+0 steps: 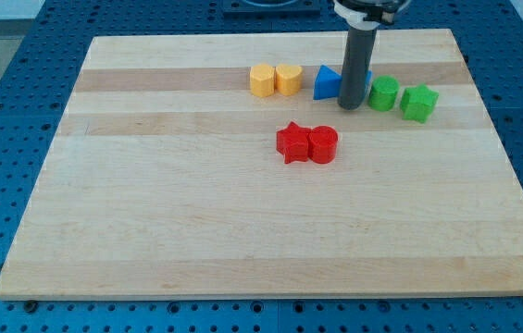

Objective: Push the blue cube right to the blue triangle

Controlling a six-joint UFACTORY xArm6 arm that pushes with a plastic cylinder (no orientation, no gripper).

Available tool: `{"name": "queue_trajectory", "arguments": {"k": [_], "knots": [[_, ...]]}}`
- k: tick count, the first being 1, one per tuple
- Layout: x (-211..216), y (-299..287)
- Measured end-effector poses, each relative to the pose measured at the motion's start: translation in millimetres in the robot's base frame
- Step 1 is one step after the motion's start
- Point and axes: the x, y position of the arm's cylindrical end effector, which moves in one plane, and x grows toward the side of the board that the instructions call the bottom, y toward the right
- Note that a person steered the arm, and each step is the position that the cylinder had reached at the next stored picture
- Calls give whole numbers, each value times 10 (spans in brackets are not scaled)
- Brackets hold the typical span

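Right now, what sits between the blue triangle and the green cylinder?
In the camera view, my tip stands between the blue triangle and the green cylinder. A sliver of blue shows behind the rod; I cannot tell its shape.

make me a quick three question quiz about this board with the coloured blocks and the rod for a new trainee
1. True or false: the two red blocks, the red star and the red cylinder, touch each other.
2. Which block lies farthest to the view's right? A) yellow heart B) green star C) blue triangle
3. Fill in: my tip stands between the blue triangle and the green ____.

Key
1. True: they sit side by side with no gap showing.
2. B.
3. Cylinder. A sliver of blue, likely the blue cube, shows just behind the rod, mostly hidden. The yellow block at the row's left end plays no part here.
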Motion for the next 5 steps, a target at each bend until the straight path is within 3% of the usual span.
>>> {"name": "queue_trajectory", "arguments": {"k": [5], "knots": [[1, 233]]}}
